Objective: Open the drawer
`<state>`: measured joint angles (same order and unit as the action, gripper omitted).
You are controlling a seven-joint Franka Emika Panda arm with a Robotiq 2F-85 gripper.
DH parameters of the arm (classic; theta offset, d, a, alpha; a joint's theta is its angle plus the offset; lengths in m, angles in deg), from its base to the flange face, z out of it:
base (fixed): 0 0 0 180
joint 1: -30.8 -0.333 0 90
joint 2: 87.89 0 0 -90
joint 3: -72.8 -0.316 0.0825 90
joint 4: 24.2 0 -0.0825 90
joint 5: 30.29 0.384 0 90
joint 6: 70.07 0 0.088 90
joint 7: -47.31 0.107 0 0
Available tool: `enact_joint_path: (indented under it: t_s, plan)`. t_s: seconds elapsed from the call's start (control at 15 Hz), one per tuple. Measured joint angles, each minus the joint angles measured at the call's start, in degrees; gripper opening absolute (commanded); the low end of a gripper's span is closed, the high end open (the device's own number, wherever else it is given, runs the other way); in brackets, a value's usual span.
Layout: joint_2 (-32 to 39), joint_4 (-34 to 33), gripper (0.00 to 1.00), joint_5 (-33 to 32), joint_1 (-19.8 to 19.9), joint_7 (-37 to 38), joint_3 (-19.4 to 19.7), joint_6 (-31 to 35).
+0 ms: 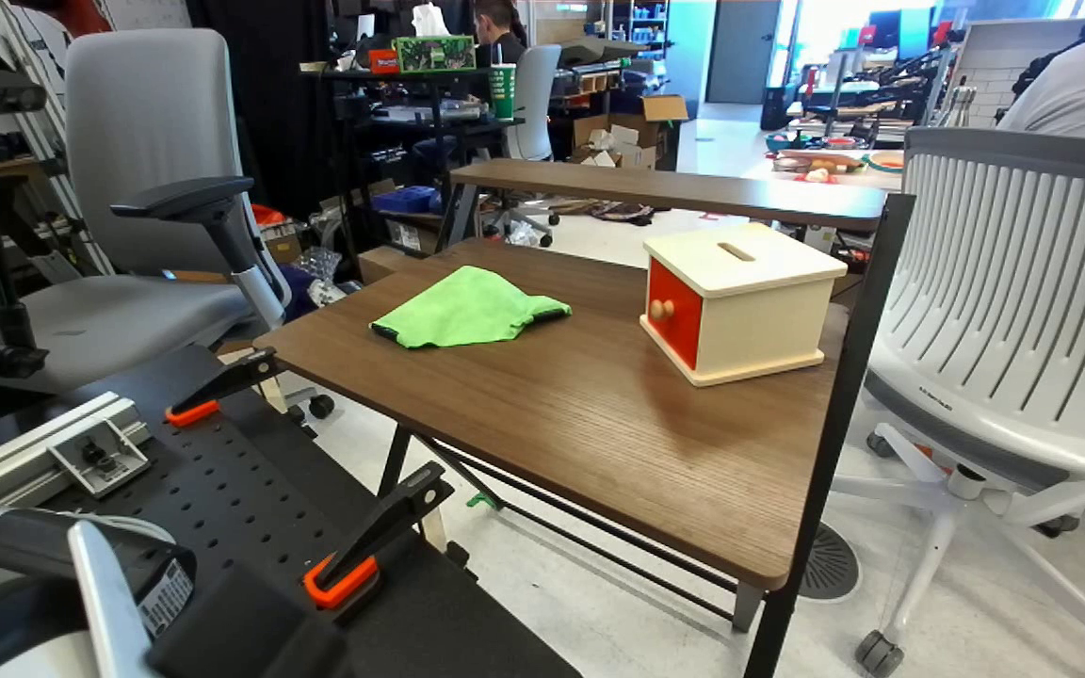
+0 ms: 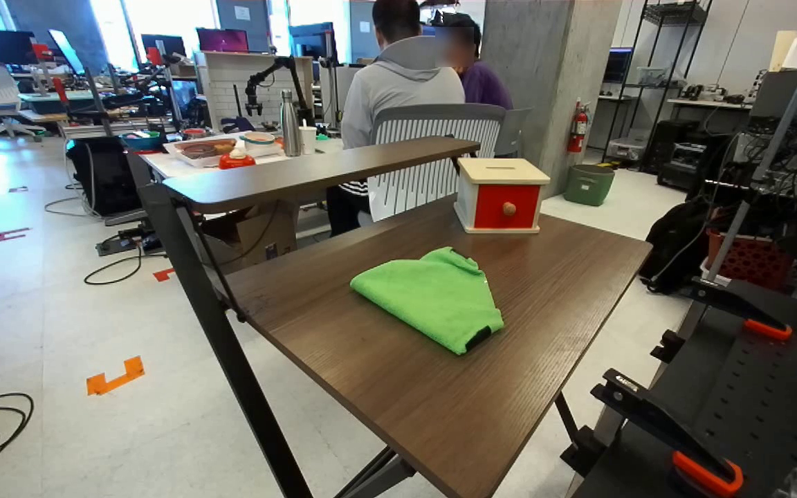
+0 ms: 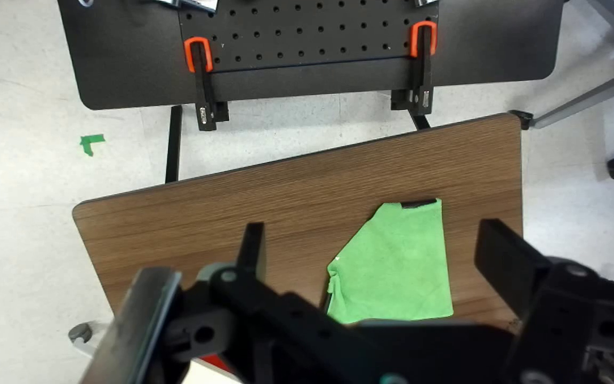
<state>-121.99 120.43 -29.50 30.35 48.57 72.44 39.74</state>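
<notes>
The drawer (image 1: 680, 330) has a red-orange front with a round wooden knob and sits flush in its pale cream box (image 1: 759, 330), so it looks shut. The drawer front (image 2: 487, 209) and its box (image 2: 502, 170) also show in an exterior view, at the far corner of the brown table. In the wrist view only a sliver of red (image 3: 215, 361) and cream shows at the bottom, mostly hidden by the gripper. My gripper (image 3: 374, 229) is open and empty, with its fingers wide apart, above the table and away from the drawer. I cannot make it out in the exterior views.
A green cloth (image 1: 467, 311) lies on the brown table (image 1: 561, 414). A raised shelf (image 1: 674, 191) runs along one table edge, held by a black post (image 1: 839, 443). A black perforated bench (image 1: 232, 490) with orange-handled clamps (image 1: 340, 579) stands beside the table, across a gap.
</notes>
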Motion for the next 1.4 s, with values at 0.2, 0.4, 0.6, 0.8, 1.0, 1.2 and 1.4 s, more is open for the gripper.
enact_joint_path:
  t_s: [0.2,0.4,0.6,0.8,1.0,1.2,1.4]
  plan:
    - [0.3,0.0,1.00,0.6,0.0,1.9,0.0,0.5]
    - [3.3,0.5,1.00,1.9,0.0,8.3,-0.3,7.0]
    - [9.8,1.2,1.00,1.9,0.4,14.4,-1.1,17.3]
    - [18.3,1.4,1.00,1.6,1.8,19.7,-2.1,27.9]
    - [26.9,0.3,1.00,0.6,3.2,24.5,-2.2,37.8]
    - [35.1,-2.8,1.00,-1.5,4.1,29.2,-1.1,45.3]
    - [42.6,-7.5,1.00,-3.4,3.8,33.5,1.2,49.5]
